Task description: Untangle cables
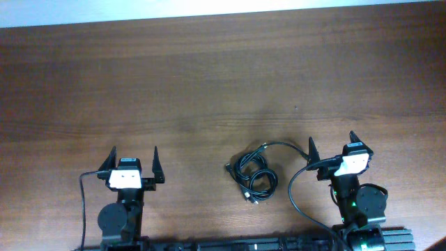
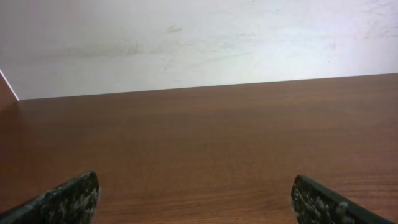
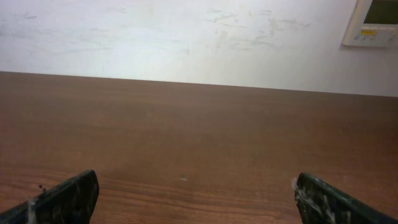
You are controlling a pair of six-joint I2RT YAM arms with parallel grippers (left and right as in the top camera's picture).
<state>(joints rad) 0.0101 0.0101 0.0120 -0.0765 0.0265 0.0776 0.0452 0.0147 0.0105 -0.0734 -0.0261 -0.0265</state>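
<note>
The brown wooden tabletop fills nearly the whole overhead view, and both wrist views show it running back to a pale, scuffed wall. In the right wrist view a small pale panel is mounted at the wall's upper right corner. The two arms sit at the near edge of the tabletop, well apart from each other. The left tool has its two dark fingers spread wide with only bare wood between them, and it holds nothing. The right tool is likewise spread apart and holds nothing. The cables lie on the tabletop between the two arms, much nearer the right one. They form a small black bundle of overlapping loops. One thin strand arcs from the top of the bundle toward the right tool's inner finger, but whether it touches that finger cannot be told. A small plug end pokes out at the bundle's lower edge.
</note>
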